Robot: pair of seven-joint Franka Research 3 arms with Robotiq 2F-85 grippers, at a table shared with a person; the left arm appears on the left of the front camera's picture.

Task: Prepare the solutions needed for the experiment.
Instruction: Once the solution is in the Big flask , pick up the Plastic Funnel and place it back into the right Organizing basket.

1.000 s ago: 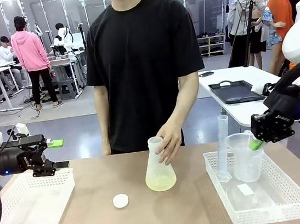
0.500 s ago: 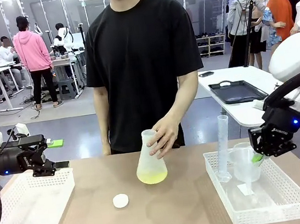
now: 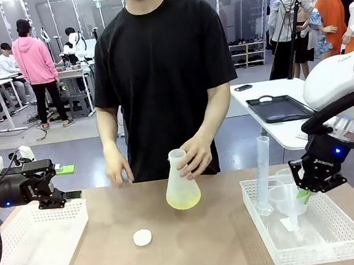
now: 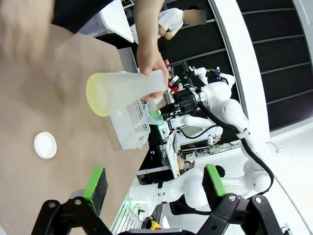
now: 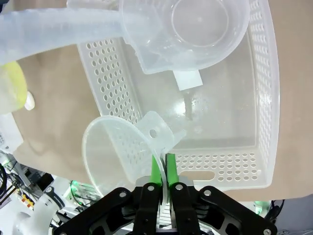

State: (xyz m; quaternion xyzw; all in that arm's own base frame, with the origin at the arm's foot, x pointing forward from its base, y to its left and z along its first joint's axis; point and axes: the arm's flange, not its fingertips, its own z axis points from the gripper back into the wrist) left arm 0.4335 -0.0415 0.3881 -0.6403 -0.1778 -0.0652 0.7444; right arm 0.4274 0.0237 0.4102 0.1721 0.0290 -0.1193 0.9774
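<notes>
At lower right, the right claw (image 3: 304, 194) pinches a clear funnel (image 3: 289, 199) by its rim, low over the white basket (image 3: 311, 255). Mid-frame, a person's hand (image 3: 197, 159) holds the flask (image 3: 181, 177); the solutions (image 3: 184, 201) lie yellow at its bottom. The left claw (image 3: 71, 182) gapes wide, holding nothing. This looks like the funnel step. Next, I guess, the funnel gets let go in the basket.

One hand (image 4: 24, 24) of the person is a blur in the left wrist view; the right wrist view's left edge cuts off the flask (image 5: 11, 88)
</notes>
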